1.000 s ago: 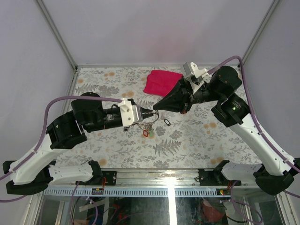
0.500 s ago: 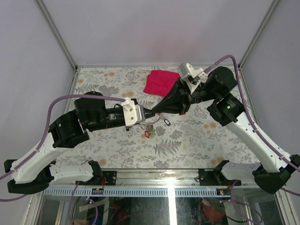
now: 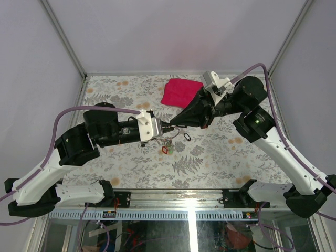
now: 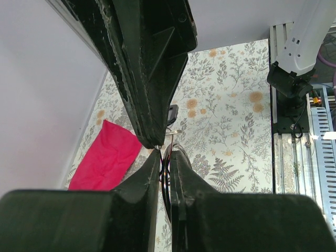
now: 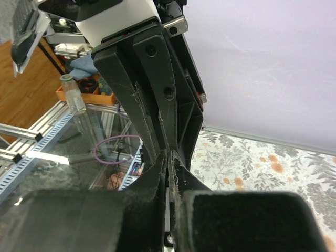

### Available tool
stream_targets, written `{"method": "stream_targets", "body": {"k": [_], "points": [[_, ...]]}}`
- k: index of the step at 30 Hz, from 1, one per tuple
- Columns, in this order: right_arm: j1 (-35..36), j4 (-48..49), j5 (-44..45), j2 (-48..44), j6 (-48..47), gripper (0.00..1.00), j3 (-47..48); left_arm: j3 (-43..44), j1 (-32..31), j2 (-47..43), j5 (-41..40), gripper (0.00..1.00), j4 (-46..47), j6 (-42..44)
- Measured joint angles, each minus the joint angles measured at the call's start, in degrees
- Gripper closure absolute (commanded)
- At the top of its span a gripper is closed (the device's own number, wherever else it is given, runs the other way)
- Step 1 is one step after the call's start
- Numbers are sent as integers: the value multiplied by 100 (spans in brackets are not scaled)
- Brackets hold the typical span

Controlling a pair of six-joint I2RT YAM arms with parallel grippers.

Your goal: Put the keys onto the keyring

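Observation:
My left gripper [image 3: 167, 126] is shut on the keyring [image 4: 167, 167], a thin silver wire ring standing edge-on between its fingers. A small bunch of keys with coloured tags [image 3: 167, 140] hangs just below it. My right gripper [image 3: 172, 124] is shut, and its tip touches the left gripper's tip at the ring [image 4: 153, 143]. Whether anything is pinched in its tips is hidden. A key with a red tag [image 3: 164, 150] and a key with a black tag [image 3: 186, 137] are part of the hanging bunch. The black-tagged key also shows in the left wrist view [image 4: 172, 114].
A red cloth [image 3: 180, 91] lies at the back of the flowered table [image 3: 220, 157], right behind the right gripper. It also shows in the left wrist view [image 4: 105, 157]. Grey walls close in the table on three sides.
The left arm has pushed a little to the right towards the right gripper. The right gripper has shifted slightly. The tips have stayed together over the hanging keys.

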Motion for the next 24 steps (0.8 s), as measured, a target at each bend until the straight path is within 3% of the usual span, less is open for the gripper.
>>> {"method": "stream_targets", "body": {"k": [24], "points": [[0,-533,691,-385,-632,100,-28,0,0,-70,4,100,2,-2]]}}
